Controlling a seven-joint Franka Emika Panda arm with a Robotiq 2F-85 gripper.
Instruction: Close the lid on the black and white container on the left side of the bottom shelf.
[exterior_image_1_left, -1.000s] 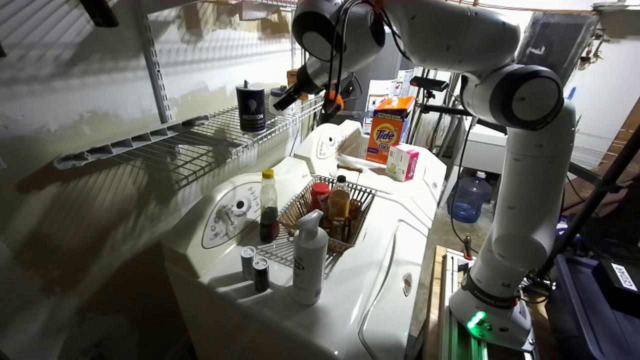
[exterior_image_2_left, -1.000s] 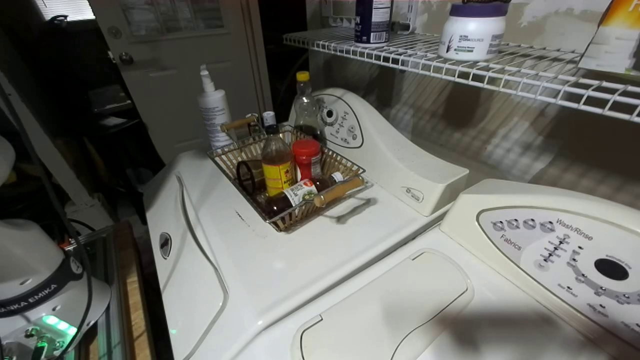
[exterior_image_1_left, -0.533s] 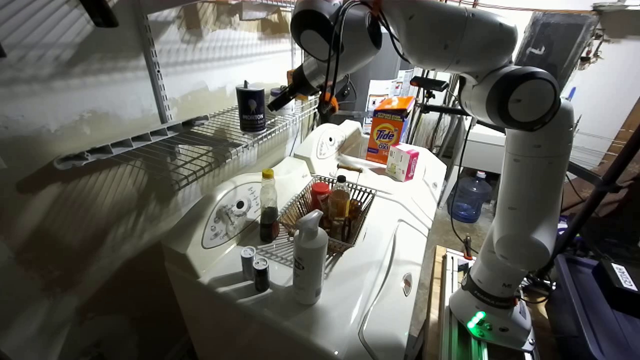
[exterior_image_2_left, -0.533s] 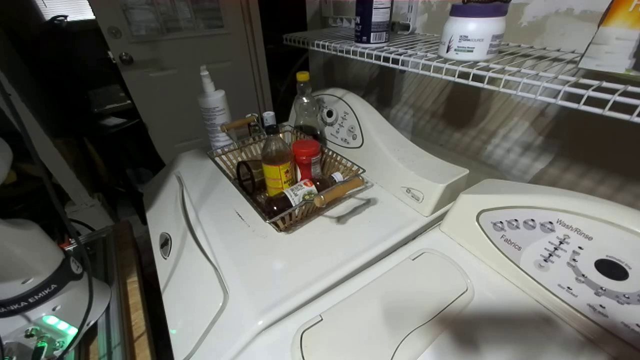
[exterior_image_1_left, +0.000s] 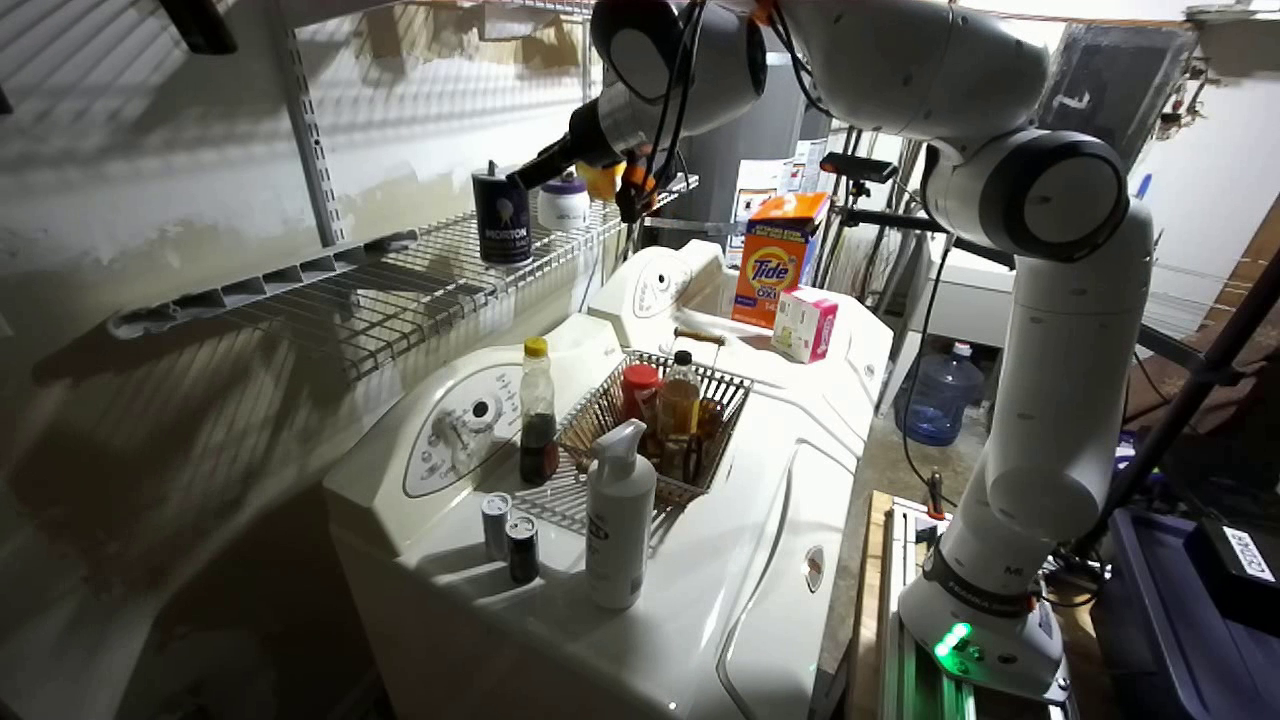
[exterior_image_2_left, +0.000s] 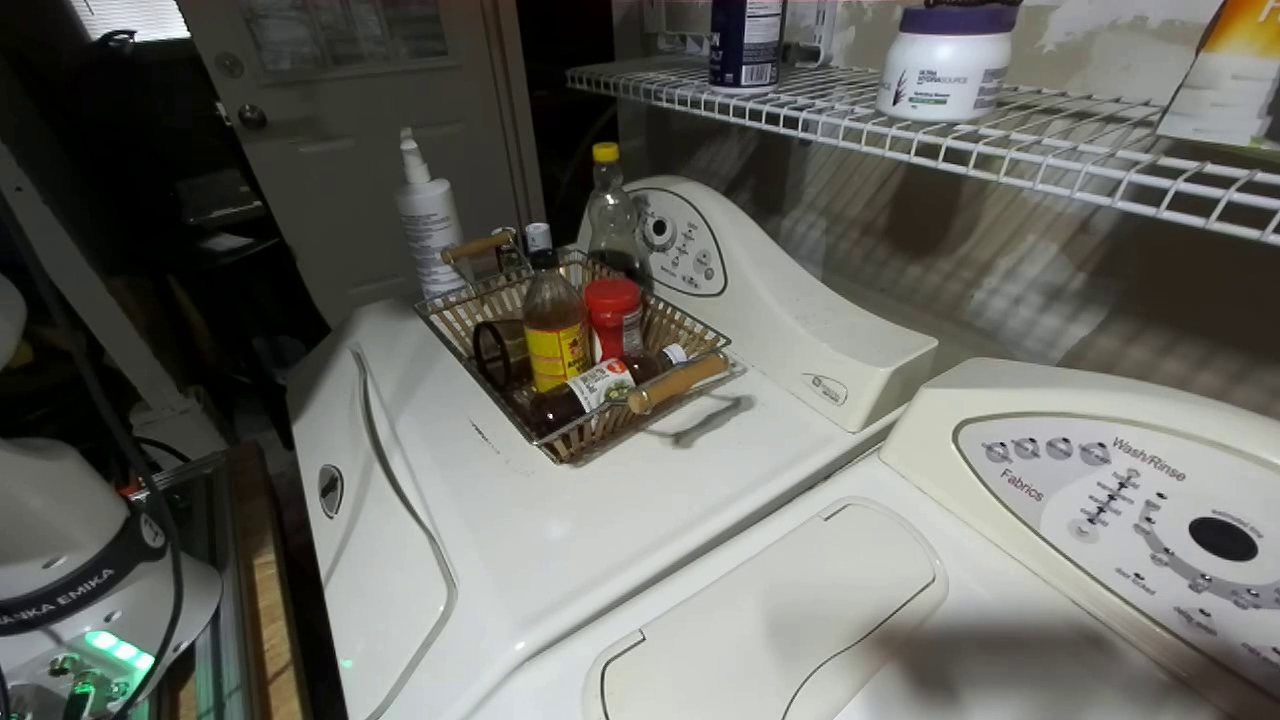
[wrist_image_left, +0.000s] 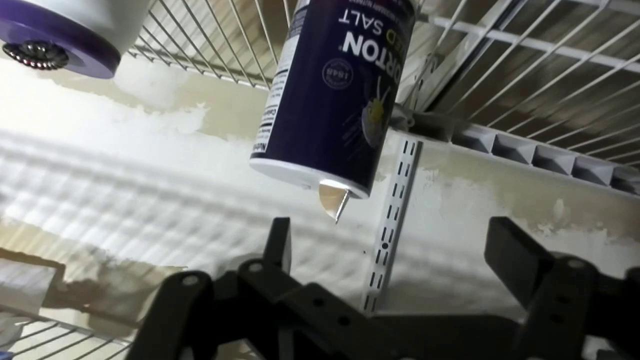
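Dark-blue-and-white cardboard salt cylinder (wrist_image_left: 335, 97) stands upright near front edge of table (exterior_image_1_left: 430, 285), a pale wire-grid metal shelf. Its small silvery spout lid (wrist_image_left: 332, 200) is raised. Gripper (wrist_image_left: 387, 232) near it, jaws wide apart, nothing between. Approach looks nearly done; closing remains.

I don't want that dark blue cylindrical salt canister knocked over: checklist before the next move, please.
Dark blue cylindrical salt canister upright on the pale wire shelf: ok.
Silver metal pour spout folded shut: not ok, raised.
Black robot fingers holding nothing: ok, spread apart.
Fingers clear of canister: ok, wall shows between them in the wrist view.
White jar with purple lid clear of fingers: ok.
Fingers lined up with spout in depth: cannot tell.
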